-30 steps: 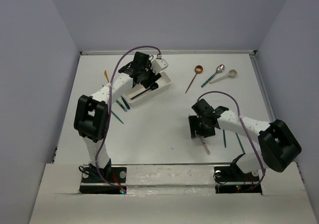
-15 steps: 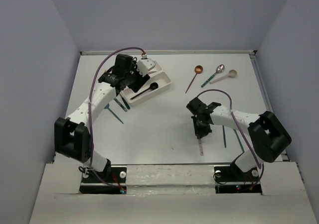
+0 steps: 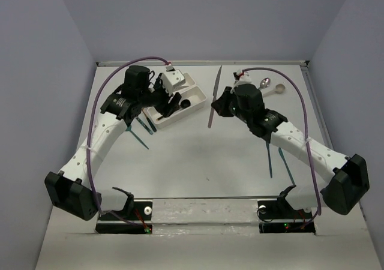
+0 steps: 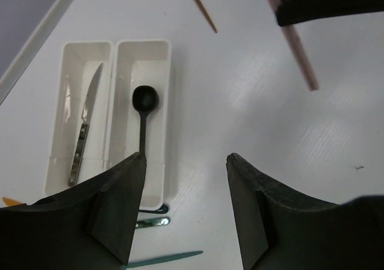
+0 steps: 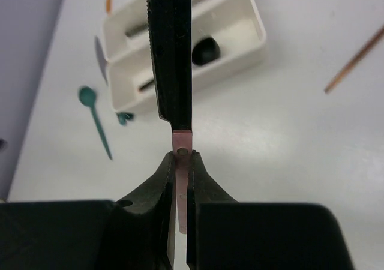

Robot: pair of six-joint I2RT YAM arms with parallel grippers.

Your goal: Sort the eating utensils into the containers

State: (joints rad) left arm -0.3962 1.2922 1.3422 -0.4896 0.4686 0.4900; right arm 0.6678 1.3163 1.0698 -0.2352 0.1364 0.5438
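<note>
Two white containers [image 4: 144, 48] lie side by side. One holds a silver knife [image 4: 84, 123], the other a black spoon [image 4: 144, 105]. My left gripper [image 4: 186, 162] hangs open and empty above the table beside them, and it also shows in the top view [image 3: 170, 107]. My right gripper [image 5: 182, 156] is shut on a pink-handled knife [image 5: 182, 139], whose dark blade points toward the back of the table. From above, that knife [image 3: 214, 96] hangs in the air just right of the containers [image 3: 198, 91].
A teal spoon [image 3: 137, 139] and small teal pieces [image 3: 147, 123] lie left of the containers. A silver spoon [image 3: 264, 84] and a cream spoon [image 3: 279, 89] sit far right. Two teal utensils [image 3: 270, 162] lie under the right arm. A copper spoon handle [image 5: 357, 57] shows at right.
My right gripper shut on the pink-handled knife near the table's front and carried it up and away to beside the containers. The left gripper drew back slightly from the containers, still open.
</note>
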